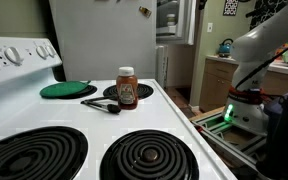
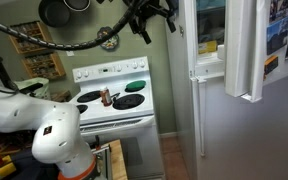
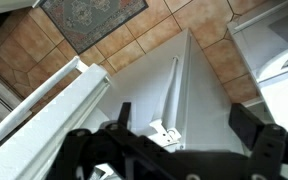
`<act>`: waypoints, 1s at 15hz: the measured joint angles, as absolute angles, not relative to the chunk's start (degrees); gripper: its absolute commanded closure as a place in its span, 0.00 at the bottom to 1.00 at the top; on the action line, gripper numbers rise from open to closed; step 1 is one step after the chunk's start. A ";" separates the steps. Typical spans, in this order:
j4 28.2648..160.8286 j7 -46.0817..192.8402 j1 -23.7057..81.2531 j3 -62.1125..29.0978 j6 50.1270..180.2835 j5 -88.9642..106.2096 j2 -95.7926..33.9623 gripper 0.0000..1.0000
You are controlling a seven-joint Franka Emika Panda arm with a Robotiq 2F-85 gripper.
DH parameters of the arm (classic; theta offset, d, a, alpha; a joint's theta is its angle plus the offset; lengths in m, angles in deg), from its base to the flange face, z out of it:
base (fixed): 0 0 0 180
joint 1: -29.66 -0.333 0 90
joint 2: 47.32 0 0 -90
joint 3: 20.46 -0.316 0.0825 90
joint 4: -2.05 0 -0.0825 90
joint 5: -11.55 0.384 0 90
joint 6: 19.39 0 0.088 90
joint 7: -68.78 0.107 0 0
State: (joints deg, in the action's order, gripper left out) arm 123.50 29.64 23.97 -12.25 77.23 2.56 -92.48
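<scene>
In the wrist view my gripper (image 3: 187, 118) is open and empty, with its two black fingers wide apart. It hangs high and looks down on a tall white appliance (image 3: 174, 80), a tiled floor and a patterned rug (image 3: 89, 18). It touches nothing. My white arm shows in both exterior views (image 1: 269, 45) (image 2: 24, 108), standing to the side of a white stove (image 1: 174, 115) (image 2: 109, 108). On the stove top stands a jar with a white lid (image 1: 127, 88) (image 2: 106, 97), well away from the gripper.
A green round pad (image 1: 68, 90) and a black utensil (image 1: 102, 102) lie on the stove beside the jar. Two coil burners (image 1: 149, 158) sit at the front. A tall fridge (image 2: 244, 90) stands beside the stove. A kettle (image 1: 226, 47) sits on a far counter.
</scene>
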 measured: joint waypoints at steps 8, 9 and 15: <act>123.81 27.35 16.29 -18.28 76.20 11.48 -94.44 0.00; 123.85 27.58 14.63 -20.30 75.35 13.70 -95.30 0.00; 125.14 28.60 5.52 -28.40 73.47 23.88 -96.90 0.00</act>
